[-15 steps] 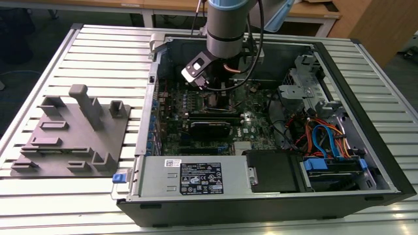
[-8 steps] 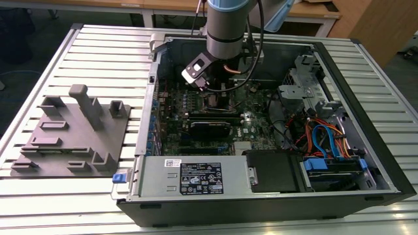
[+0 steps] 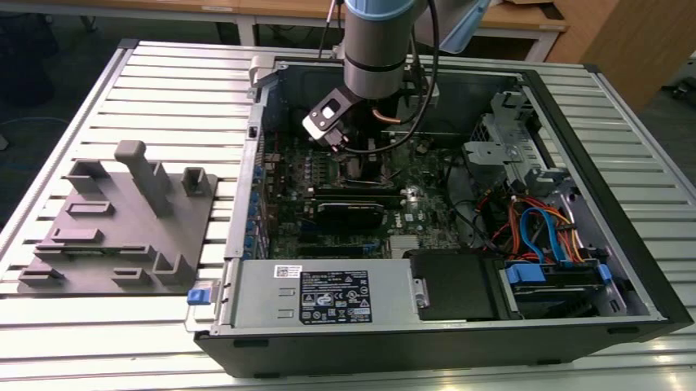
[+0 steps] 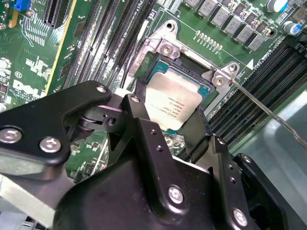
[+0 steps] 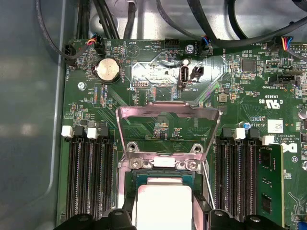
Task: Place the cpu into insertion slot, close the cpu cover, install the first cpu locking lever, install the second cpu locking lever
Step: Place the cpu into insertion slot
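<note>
The gripper (image 4: 169,120) is clamped on the cpu (image 4: 173,101), whose printed silver top sits over the insertion slot (image 4: 184,67). The cpu cover (image 5: 169,110) stands raised.

Robotics lab or test workshop. The desk (image 3: 163,90) is ribbed aluminium profile; on it an opened computer case (image 3: 435,358) lies on its side with the motherboard (image 5: 249,86) bare, beside a grey fixture plate (image 3: 109,236) of upright holders. A robot arm (image 3: 376,41) reaches in from above, and wooden tables (image 3: 522,20) stand behind.
</note>
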